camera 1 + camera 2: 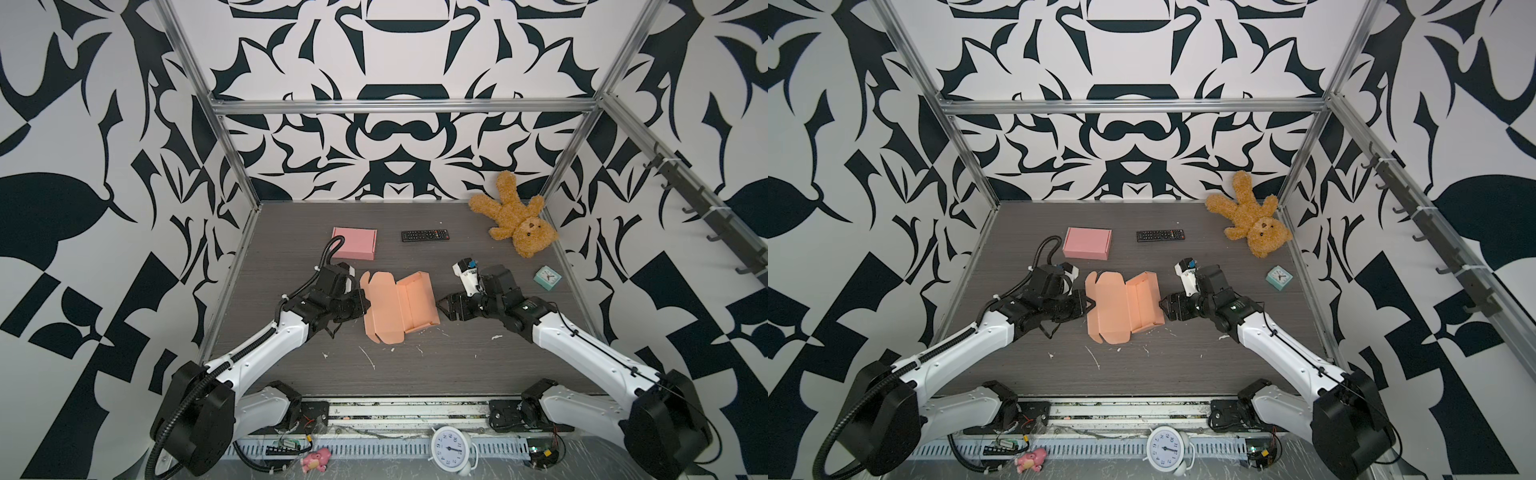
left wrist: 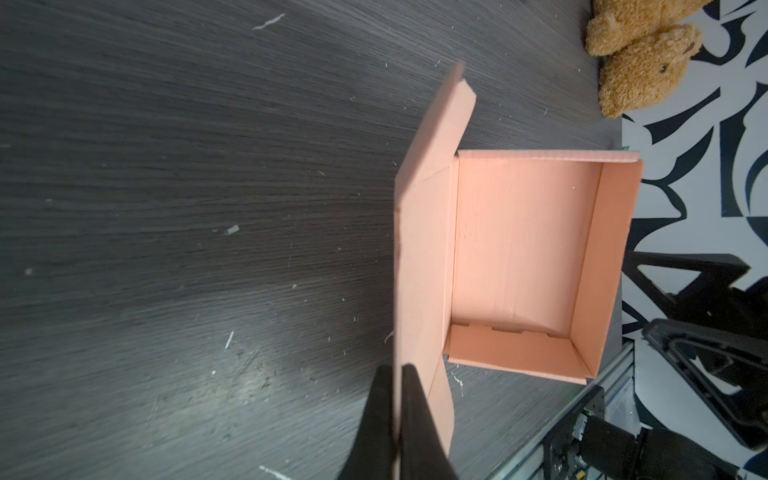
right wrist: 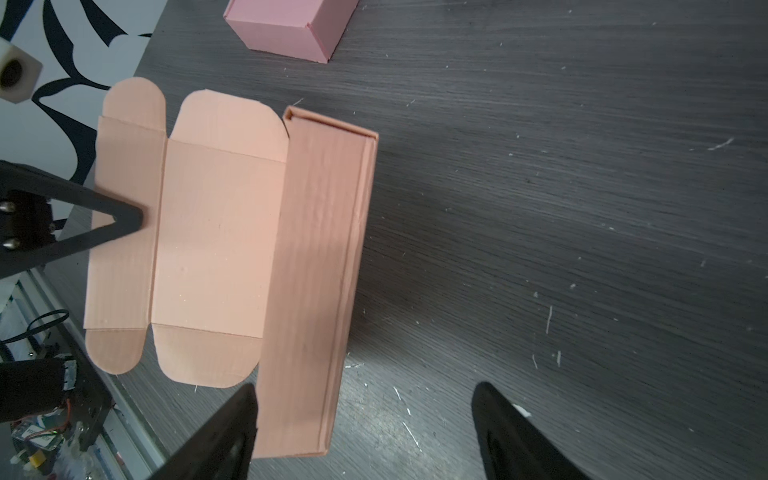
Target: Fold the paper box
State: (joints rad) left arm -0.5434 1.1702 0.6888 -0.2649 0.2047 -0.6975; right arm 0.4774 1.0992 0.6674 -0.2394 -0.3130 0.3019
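Observation:
The salmon paper box (image 1: 399,305) lies half folded mid-table in both top views. Its tray with raised walls (image 2: 523,257) is on the right. The lid panel with rounded flaps (image 3: 216,232) spreads to the left. My left gripper (image 1: 365,305) is shut on the lid's outer flap (image 3: 124,270). In the left wrist view the thin card runs edge-on between the pinched fingers (image 2: 397,370). My right gripper (image 1: 441,307) stands wide open at the tray's right wall. That wall's near end (image 3: 299,415) sits beside one finger and is not clamped (image 3: 365,386).
A closed pink box (image 1: 354,243) and a black remote (image 1: 424,235) lie behind the paper box. A teddy bear (image 1: 515,220) fills the back right corner, with a small teal clock (image 1: 547,277) near the right frame. A white alarm clock (image 1: 451,449) stands at the front rail.

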